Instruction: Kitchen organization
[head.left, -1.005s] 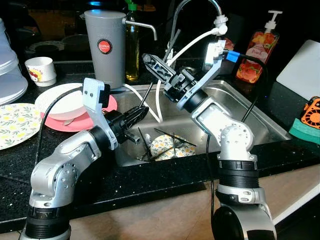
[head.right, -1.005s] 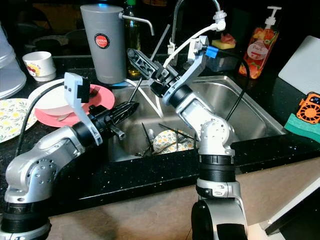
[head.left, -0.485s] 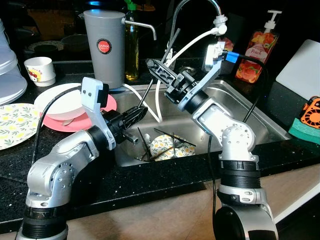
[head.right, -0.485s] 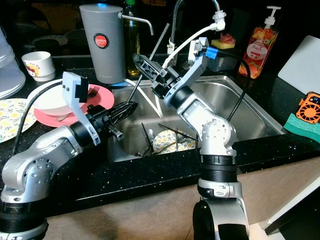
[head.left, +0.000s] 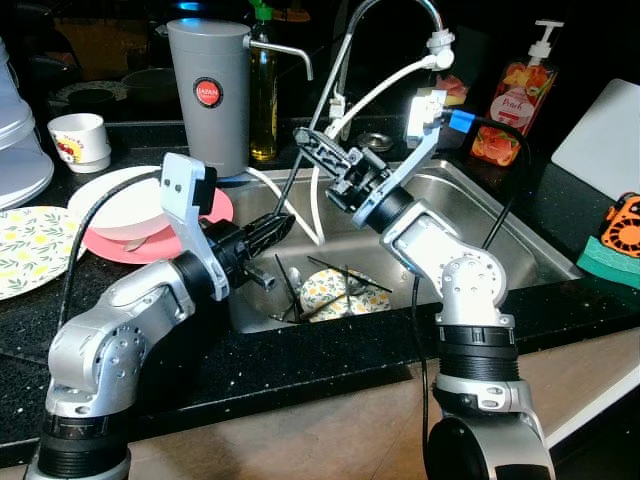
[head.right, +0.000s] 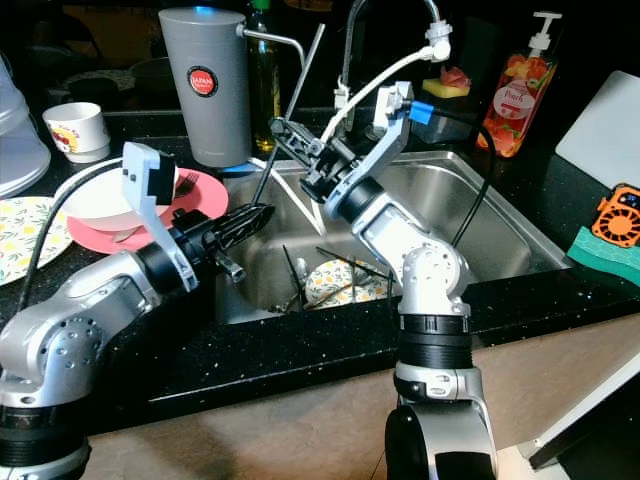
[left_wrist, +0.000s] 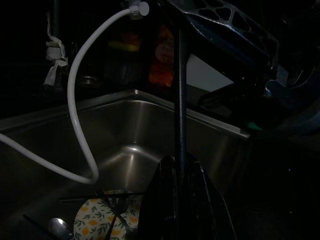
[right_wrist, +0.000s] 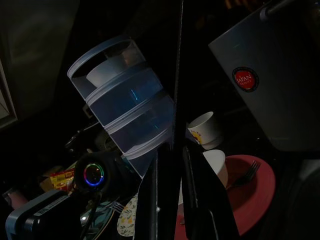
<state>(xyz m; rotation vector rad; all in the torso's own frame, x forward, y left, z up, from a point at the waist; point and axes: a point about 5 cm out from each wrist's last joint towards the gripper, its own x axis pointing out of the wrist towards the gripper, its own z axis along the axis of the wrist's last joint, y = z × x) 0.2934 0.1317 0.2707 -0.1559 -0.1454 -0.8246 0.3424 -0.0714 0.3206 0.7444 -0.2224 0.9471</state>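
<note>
A thin dark chopstick (head.right: 300, 85) stands steeply over the left part of the steel sink (head.left: 500, 215). My left gripper (head.left: 285, 222) is shut on its lower end, just over the sink's left rim. My right gripper (head.left: 303, 137) reaches in from the right, higher up, and is shut on the stick's middle. In the left wrist view the chopstick (left_wrist: 180, 100) rises from between the fingers. Down in the sink lie a floral plate (head.left: 335, 290), several more dark chopsticks (head.left: 350, 275) and a spoon.
On the left counter sit a grey thermos (head.left: 208, 95), a pink plate (head.left: 215, 215) with a white bowl (head.left: 125, 205), a floral plate (head.left: 30, 245) and a cup (head.left: 80, 140). The faucet's white hose (head.left: 375, 95) hangs over the sink. A soap bottle (head.left: 510, 105) and green sponge (head.left: 610, 260) stand right.
My right gripper has come down a little and drawn closer to the left gripper. The chopstick now stands more upright. The left arm has hardly moved.
</note>
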